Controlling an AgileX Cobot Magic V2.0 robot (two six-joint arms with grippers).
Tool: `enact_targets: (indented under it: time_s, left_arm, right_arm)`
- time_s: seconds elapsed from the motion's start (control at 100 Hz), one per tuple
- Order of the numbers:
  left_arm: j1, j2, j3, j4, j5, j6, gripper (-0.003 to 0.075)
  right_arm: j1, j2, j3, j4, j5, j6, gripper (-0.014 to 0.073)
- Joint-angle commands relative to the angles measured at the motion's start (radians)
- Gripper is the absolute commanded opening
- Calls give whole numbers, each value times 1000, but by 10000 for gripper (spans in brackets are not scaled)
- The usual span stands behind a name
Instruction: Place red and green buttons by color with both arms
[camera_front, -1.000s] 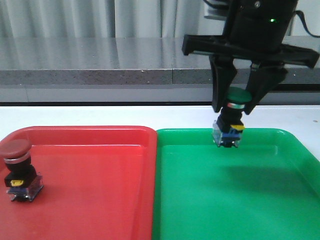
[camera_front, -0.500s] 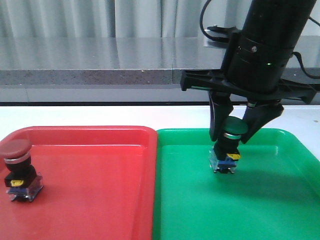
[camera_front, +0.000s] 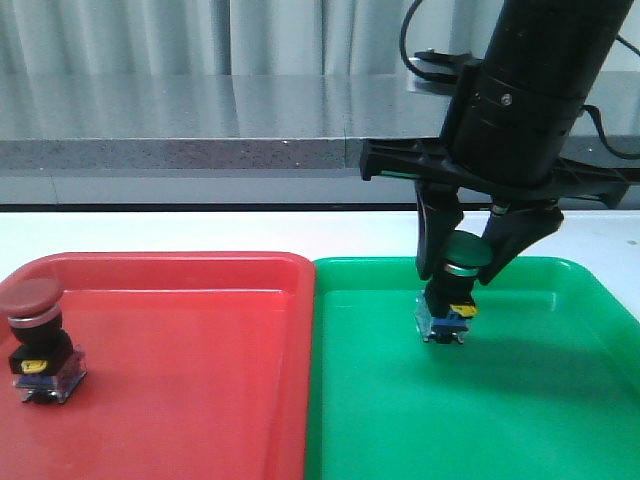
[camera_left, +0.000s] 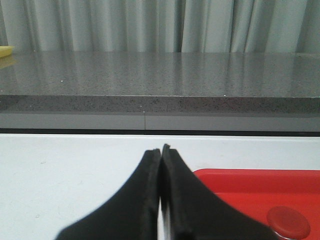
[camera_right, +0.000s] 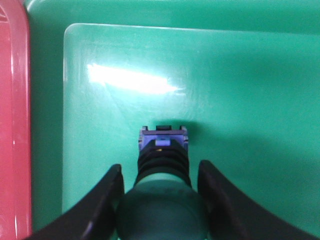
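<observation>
The green button (camera_front: 462, 252) hangs upright between the fingers of my right gripper (camera_front: 458, 276), which is shut on its cap. Its clear base is at or just above the floor of the green tray (camera_front: 540, 420), near the tray's back left. In the right wrist view the gripper (camera_right: 160, 170) flanks the green cap (camera_right: 162, 212) over the green tray (camera_right: 240, 100). The red button (camera_front: 35, 340) stands upright at the left edge of the red tray (camera_front: 180, 262). My left gripper (camera_left: 161, 150) is shut and empty. It sits off the red tray (camera_left: 250, 182), with the red cap (camera_left: 288, 222) beside it.
The two trays sit side by side on a white table (camera_front: 200, 230), their rims touching at the middle. A grey stone ledge (camera_front: 200, 150) and pale curtains run along the back. The red tray's rim (camera_right: 12, 100) shows in the right wrist view.
My right gripper has come down with the green button, from above the green tray's back rim to the tray floor. The red button has not moved.
</observation>
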Motion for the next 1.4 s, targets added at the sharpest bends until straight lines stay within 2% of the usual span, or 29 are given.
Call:
enact_targets:
  time_s: [0.0, 0.47, 0.57, 0.64, 0.79, 0.86, 1.29, 1.39]
  left_arm:
    - [1, -32, 11, -9, -87, -9, -20]
    - [1, -32, 11, -9, -87, -9, -20]
    - [1, -32, 11, -9, -87, -9, -20]
    - [1, -32, 11, -9, -87, -9, -20]
    - [1, -32, 11, -9, -87, -9, -20]
    - [1, -32, 11, -9, -87, -9, -20]
    - [1, -32, 11, -9, -87, -9, -20]
    - [1, -32, 11, -9, -87, -9, -20]
  right_arm:
    - [0, -44, -19, 3, -29, -1, 128]
    - [0, 16, -26, 3, 18, -1, 113]
    - [0, 23, -26, 3, 22, -2, 134]
    - [0, 23, -27, 3, 19, -2, 208]
    - [0, 23, -29, 4, 5, -2, 503]
    - [0, 23, -37, 5, -3, -2, 573]
    - [0, -43, -162, 10, 61, -38, 570]
    - [-8, -66, -190, -9, 85, -52, 493]
